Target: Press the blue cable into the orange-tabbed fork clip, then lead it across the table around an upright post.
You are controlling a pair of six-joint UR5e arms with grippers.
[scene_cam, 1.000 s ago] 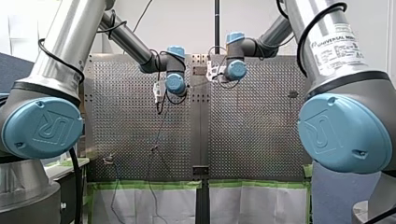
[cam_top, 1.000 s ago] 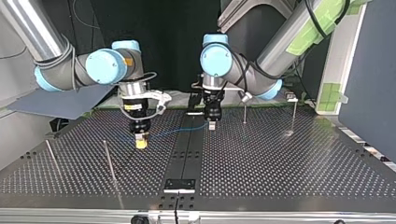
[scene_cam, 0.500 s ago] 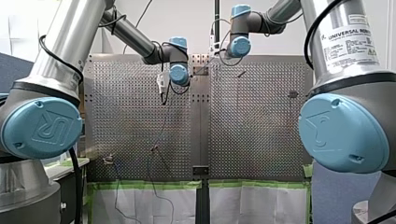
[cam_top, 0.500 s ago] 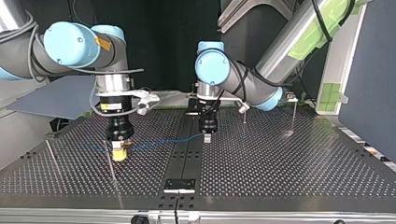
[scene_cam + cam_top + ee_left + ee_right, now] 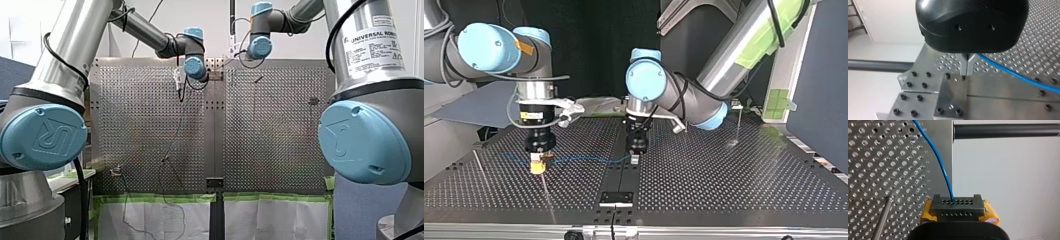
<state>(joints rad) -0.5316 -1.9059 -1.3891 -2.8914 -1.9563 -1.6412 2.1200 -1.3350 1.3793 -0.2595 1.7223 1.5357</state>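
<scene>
The thin blue cable (image 5: 584,160) runs low over the perforated table (image 5: 724,175) between my two grippers. My right gripper (image 5: 538,167), with yellow pads, is shut on it at the top view's left; in the right wrist view the cable (image 5: 940,162) rises from between the pads of that gripper (image 5: 957,203). My left gripper (image 5: 634,160), black with metal fingers, is shut on the cable over the centre strip. The left wrist view shows the cable (image 5: 1018,76) leaving the closed tips of the left gripper (image 5: 967,71). A small clip (image 5: 165,160) sits on the cable near the arms' side.
An upright post (image 5: 544,187) stands just in front of the right gripper, with another post (image 5: 479,167) further to the top view's left. Two more posts (image 5: 685,121) (image 5: 739,122) stand at the far right. A black bracket (image 5: 616,198) sits at the near edge.
My right gripper has carried the cable toward the top view's left and nearer that camera, up to the post. My left gripper followed the same way a little. The cable between them is longer.
</scene>
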